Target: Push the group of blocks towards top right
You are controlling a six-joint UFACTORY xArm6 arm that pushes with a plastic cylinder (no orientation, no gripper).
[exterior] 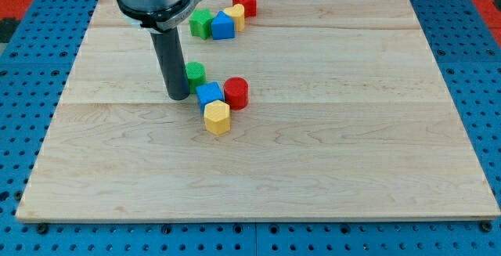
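closest to the camera sits a yellow hexagonal block, a little left of the middle of a pale wooden board that rests on a blue pegboard surface. touching it just above is a blue cube, with a red cylinder pressed against the cube's right side. a green cylinder stands just up and left of the blue cube, partly hidden by the dark rod. my tip rests on the board immediately left of the blue cube and below the green cylinder, at the left side of this cluster of four. the arm ends in a plain rod, so it has no jaws to be open or closed. near the board's top edge, left of centre, a second cluster lies well apart: a green star-like block, a blue block beside it, a yellow block behind that, and a red star-like block nearest the top edge.
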